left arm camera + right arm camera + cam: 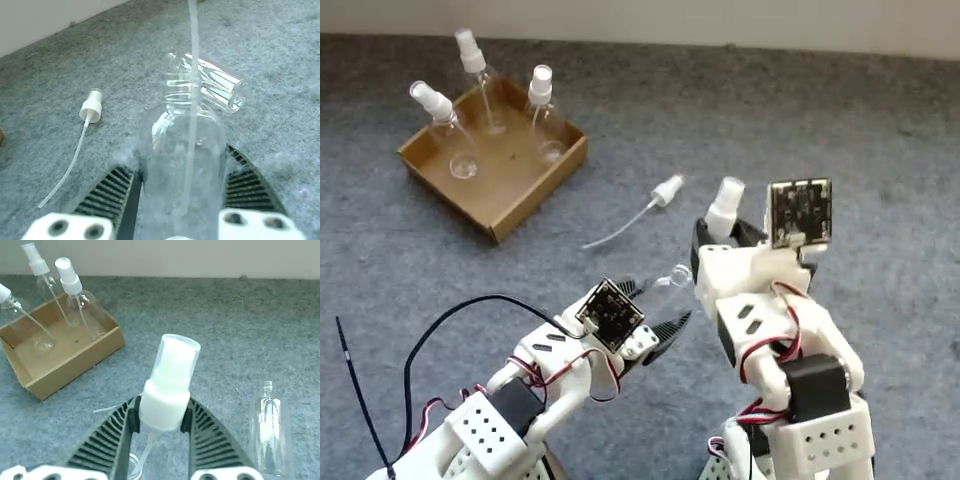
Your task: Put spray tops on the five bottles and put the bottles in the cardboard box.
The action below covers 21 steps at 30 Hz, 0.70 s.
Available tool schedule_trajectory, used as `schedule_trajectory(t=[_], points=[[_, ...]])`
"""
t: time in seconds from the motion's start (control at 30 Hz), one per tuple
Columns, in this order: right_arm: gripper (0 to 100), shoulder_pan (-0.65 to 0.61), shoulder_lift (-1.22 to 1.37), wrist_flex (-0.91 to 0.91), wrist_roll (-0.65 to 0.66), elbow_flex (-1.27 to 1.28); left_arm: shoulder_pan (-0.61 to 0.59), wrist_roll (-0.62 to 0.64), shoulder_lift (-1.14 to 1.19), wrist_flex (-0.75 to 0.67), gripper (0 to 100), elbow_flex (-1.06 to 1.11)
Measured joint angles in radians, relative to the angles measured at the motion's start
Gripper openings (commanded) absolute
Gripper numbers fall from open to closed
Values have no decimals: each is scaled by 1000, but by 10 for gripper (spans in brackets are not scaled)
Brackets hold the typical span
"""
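Here the left end effector (180, 167) is clamped on the bottle (175, 150), its neck pointing to one o'clock in the high view, where the right end effector (161, 407), clamped on the spray top (170, 365), lines the tube's long axis down through that neck

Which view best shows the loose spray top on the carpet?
Left wrist view: the loose white plastic spray top lies close, head and tube unobstructed. The high view shows it whole but smaller, between the brown cardboard box and the arms. The right wrist view catches at most a sliver of tube.
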Motion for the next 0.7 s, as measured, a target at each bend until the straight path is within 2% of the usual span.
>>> schedule_trajectory(t=[0.17, 0.43, 0.7], points=[[59, -57, -86, 0, 0, 114, -9, 2, 0, -8, 101, 0], [61, -94, -117, 34, 2, 160, -9, 2, 2, -31, 101, 0], [182, -97, -130, 95, 66, 158, -9, 2, 2, -31, 101, 0]])
